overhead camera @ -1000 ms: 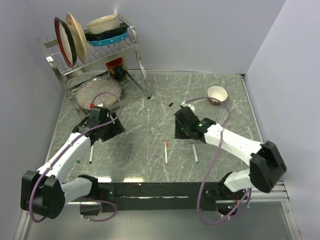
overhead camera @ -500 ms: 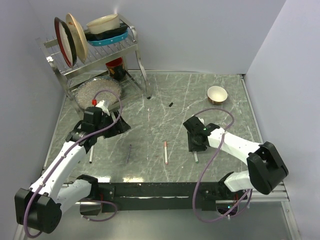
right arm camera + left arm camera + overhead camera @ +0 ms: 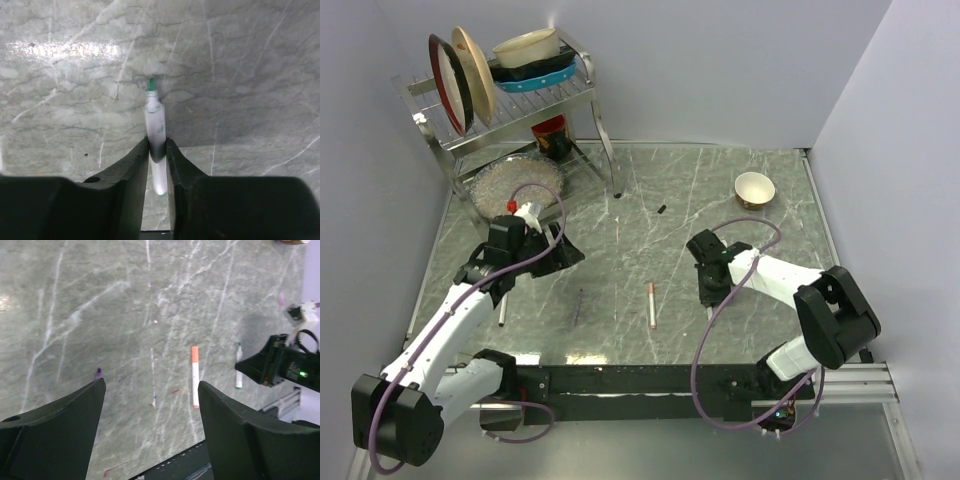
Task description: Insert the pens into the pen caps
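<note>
My right gripper (image 3: 710, 292) is down on the table and shut on a white pen with a green tip (image 3: 155, 117); its fingers (image 3: 137, 160) pinch the barrel and the tip points away from the wrist. A white pen with a red-orange end (image 3: 652, 303) lies at mid-table and also shows in the left wrist view (image 3: 195, 377). A dark slim pen (image 3: 577, 305) and another white pen (image 3: 501, 313) lie to the left. A small black pen cap (image 3: 661, 209) lies further back. My left gripper (image 3: 558, 256) is open and empty above the table, its fingers (image 3: 235, 430) wide apart.
A metal dish rack (image 3: 510, 95) with plates and bowls stands at the back left, with a glass plate (image 3: 515, 182) and a red mug (image 3: 550, 133) under it. A small bowl (image 3: 754, 187) sits at the back right. The black base rail (image 3: 650, 380) runs along the front edge.
My right gripper moved toward the front, came down over the green-tipped pen and shut on it. My left arm shifted slightly and stays open.
</note>
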Motion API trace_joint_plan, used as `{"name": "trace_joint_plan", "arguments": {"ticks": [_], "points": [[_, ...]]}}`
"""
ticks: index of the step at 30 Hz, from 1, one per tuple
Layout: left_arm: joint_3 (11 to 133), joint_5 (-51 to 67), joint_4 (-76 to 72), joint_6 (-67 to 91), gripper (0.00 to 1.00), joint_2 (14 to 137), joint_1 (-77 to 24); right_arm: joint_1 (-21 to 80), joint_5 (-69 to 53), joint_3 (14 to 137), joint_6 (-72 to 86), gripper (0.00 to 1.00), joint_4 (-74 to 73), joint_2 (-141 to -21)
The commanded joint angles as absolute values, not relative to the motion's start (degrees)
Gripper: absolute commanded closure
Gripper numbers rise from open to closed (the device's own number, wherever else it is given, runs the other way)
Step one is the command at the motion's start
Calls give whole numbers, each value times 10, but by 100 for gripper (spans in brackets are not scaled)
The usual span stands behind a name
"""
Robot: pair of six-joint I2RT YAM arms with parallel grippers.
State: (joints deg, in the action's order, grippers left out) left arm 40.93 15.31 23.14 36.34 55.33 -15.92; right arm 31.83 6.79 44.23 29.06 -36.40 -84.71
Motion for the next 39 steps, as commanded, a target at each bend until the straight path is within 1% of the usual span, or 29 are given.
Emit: {"name": "trace_joint_plan", "arguments": {"ticks": [1,2,3,7,10,17,22,28,39], "points": [[401,205,175,394,21,541,-158,323,59,449,286,82,-339,-874],[396,216,165,408,22,540,-158,325,62,449,285,87,-336,-875],[392,224,157,416,22,538,-158,329,65,452,284,100,-333,-873],[363,259,107,456,21,528,-163,351,82,467,287,100,-328,-851],[356,274,70,474,22,535,-177,379,93,482,294,100,-326,-807],[375,248,27,495,25,572,-269,483,83,521,323,100,-280,-695],[371,254,-35,525,27,599,-306,520,59,522,357,100,-217,-649],[377,246,-79,541,29,615,-342,550,35,527,373,100,-176,-634],[383,238,-124,537,34,655,-383,567,25,541,385,100,-171,-642]]}}
